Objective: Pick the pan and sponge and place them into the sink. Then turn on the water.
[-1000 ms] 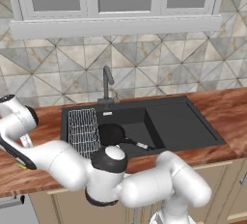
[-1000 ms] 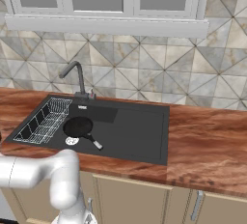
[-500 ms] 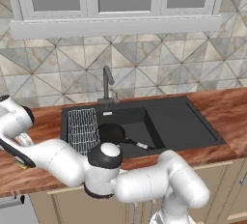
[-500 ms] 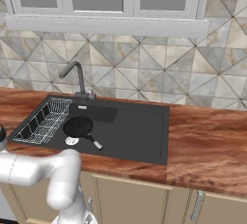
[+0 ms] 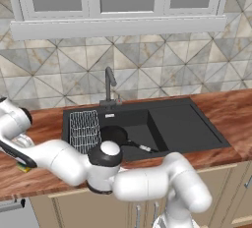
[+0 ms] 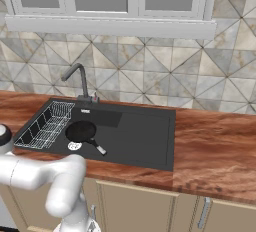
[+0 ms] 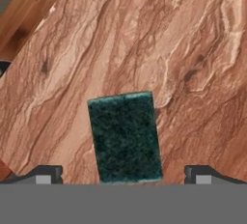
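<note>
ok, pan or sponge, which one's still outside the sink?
The sponge: it lies green side up on the wood counter, between the open gripper's fingertips. The pan already sits in the sink.

A wooden countertop (image 6: 215, 146) carries the sponge (image 7: 125, 136), green side up; the black sink (image 6: 145, 146) sits recessed in it.

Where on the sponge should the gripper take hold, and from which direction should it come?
Grip the sponge across its two long side faces, coming straight down from above. It lies flat on the wooden counter with its green top facing up, and in the hand view it sits between the two tips of the open gripper. The narrow width probably fits between them better than the length.
</note>
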Available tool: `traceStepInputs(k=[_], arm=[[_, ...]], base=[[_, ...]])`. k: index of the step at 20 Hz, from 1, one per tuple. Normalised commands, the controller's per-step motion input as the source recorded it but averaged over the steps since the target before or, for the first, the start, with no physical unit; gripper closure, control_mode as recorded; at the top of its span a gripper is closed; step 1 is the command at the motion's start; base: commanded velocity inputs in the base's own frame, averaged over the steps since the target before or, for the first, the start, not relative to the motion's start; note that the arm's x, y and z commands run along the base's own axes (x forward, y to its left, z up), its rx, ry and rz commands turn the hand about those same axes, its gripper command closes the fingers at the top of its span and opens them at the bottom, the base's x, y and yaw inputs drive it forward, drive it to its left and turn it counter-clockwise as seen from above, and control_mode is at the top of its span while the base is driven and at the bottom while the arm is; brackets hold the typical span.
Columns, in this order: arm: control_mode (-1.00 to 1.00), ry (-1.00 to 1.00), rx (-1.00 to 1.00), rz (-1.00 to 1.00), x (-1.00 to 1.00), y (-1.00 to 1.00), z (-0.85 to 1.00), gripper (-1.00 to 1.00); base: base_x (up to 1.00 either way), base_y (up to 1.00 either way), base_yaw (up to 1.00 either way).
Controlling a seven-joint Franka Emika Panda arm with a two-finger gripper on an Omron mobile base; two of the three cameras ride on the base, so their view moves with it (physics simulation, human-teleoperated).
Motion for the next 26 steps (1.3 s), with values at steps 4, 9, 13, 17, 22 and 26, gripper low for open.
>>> traceStepInputs(k=[4,9,13,17,22,26], arm=[[-1.0,0.0,0.01,0.09,0.0,0.02,-0.12,-1.0],[-1.0,-0.01,0.09,0.06,0.0,0.0,-0.22,-1.0],[-1.0,-0.02,0.11,0.0,0.0,0.0,-0.2,-1.0],[-1.0,-0.01,0.1,0.0,0.0,0.0,-0.19,-1.0],[-1.0,0.0,0.06,0.0,-0.05,-0.03,-0.13,-1.0],[-1.0,-0.03,0.01,0.0,-0.14,-0.11,-0.01,-1.0]], base=[[0.0,0.0,0.0],[0.0,0.0,0.0],[0.0,0.0,0.0],[0.0,0.0,0.0],[0.0,0.0,0.0],[0.0,0.0,0.0]])
